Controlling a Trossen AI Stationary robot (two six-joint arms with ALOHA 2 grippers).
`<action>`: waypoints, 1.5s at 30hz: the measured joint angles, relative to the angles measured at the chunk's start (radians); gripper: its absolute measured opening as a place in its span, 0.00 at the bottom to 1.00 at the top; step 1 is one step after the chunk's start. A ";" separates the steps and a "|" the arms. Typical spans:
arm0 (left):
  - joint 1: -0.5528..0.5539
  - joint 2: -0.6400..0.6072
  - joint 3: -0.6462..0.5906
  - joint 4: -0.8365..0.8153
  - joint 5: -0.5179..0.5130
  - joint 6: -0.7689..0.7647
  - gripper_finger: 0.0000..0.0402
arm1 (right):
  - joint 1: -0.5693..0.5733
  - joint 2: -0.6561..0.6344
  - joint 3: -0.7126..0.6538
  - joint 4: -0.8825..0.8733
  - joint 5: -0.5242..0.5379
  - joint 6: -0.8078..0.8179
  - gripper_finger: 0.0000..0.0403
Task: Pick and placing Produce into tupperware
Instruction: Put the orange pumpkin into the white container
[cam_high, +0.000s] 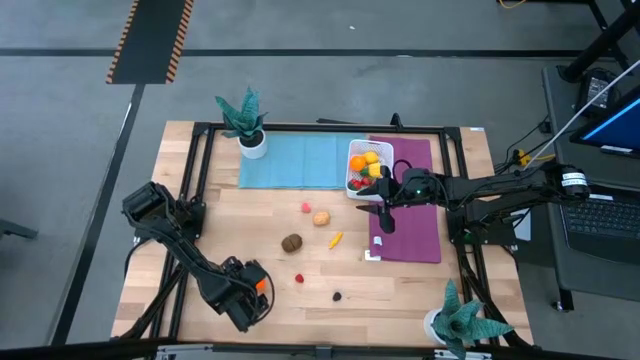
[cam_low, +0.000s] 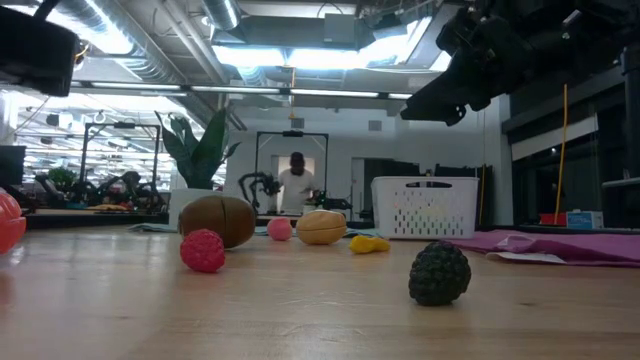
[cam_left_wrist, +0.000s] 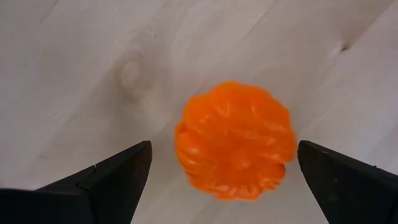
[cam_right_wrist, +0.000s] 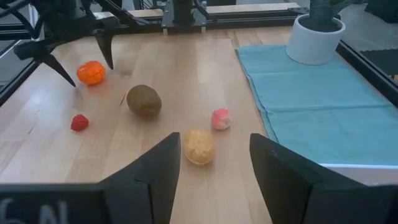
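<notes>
Orange toy fruit (cam_left_wrist: 235, 149) lies on the wooden table (cam_high: 250, 265), between the spread fingers of the left gripper (cam_left_wrist: 224, 180), untouched. Right gripper (cam_right_wrist: 211, 162) hangs beside the white container (cam_high: 366, 167) holding several pieces, fingers apart, empty. Other pieces lie scattered mid-table.

Worktop (cam_high: 250, 290): pale wood, matt, visible grain. Peeled orange (cam_left_wrist: 235, 141): glossy, ribbed plastic. Tupperware (cam_low: 424, 208): perforated white plastic. Blackberry (cam_low: 440, 272): dark, bumpy. Purple mat (cam_high: 415, 225): cloth-like, wrinkled.
</notes>
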 joint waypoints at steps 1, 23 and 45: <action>-0.001 0.000 -0.007 0.010 0.000 -0.002 0.98 | 0.000 0.000 0.000 0.000 0.000 0.000 0.48; -0.001 -0.005 -0.079 0.090 -0.016 -0.060 0.98 | 0.000 0.000 0.000 0.000 0.000 0.003 0.48; 0.005 -0.003 -0.083 0.066 -0.049 -0.141 0.76 | 0.000 0.000 0.000 0.000 0.000 0.004 0.48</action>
